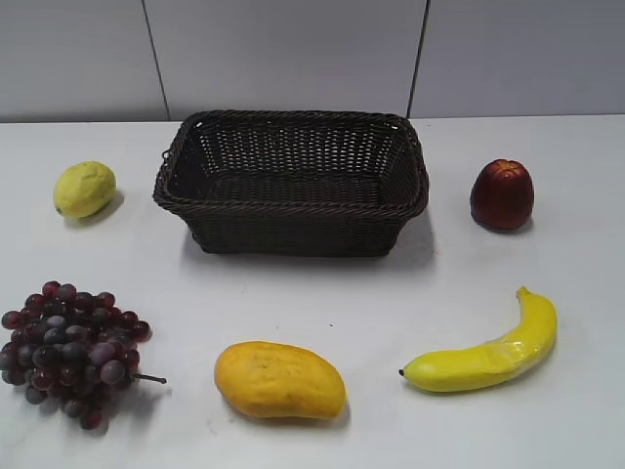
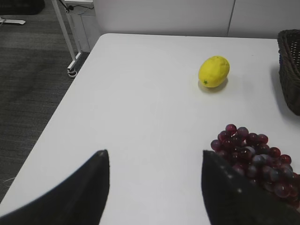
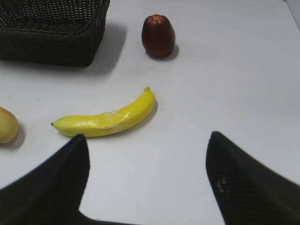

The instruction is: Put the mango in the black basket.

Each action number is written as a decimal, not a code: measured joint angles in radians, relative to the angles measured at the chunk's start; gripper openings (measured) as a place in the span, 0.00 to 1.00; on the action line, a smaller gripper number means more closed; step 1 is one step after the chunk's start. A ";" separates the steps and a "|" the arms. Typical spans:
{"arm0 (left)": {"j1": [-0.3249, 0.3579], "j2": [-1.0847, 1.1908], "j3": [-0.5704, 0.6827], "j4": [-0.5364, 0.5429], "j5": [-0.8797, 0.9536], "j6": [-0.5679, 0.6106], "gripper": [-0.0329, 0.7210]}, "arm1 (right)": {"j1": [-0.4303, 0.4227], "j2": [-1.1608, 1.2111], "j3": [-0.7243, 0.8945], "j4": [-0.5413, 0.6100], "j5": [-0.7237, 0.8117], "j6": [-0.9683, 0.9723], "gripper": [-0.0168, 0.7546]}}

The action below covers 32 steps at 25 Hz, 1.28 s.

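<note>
Both claws, left claw (image 2: pixel 154 187) and right claw (image 3: pixel 147 180), hang spread and empty. The mango (image 1: pixel 280 380), near the black basket (image 1: pixel 291 200) on the bench (image 1: pixel 566 156), looks firm, smooth, rounded; gripping across its narrower middle seems safest.

Left gripper (image 2: pixel 154 187) hung open over bare white table (image 2: pixel 140 93). Lemon (image 2: pixel 213 71) lay ahead, grapes (image 2: pixel 253 157) beside right finger (image 2: pixel 234 197), basket (image 2: pixel 290 70) edge at far right.

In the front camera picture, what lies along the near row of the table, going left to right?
Grapes → mango → banana.
</note>
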 joint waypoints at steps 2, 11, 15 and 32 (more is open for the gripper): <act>0.000 0.000 0.000 0.000 0.000 0.000 0.67 | 0.000 0.000 0.000 0.000 0.000 0.000 0.79; 0.000 0.000 0.000 0.000 0.000 0.000 0.67 | 0.000 0.000 0.000 0.000 0.000 0.000 0.79; 0.000 0.000 0.000 0.005 -0.008 0.000 0.67 | 0.000 0.000 0.000 0.000 0.000 0.000 0.79; 0.000 0.085 -0.077 0.047 -0.321 0.000 0.67 | 0.000 0.000 0.000 0.000 0.000 0.000 0.78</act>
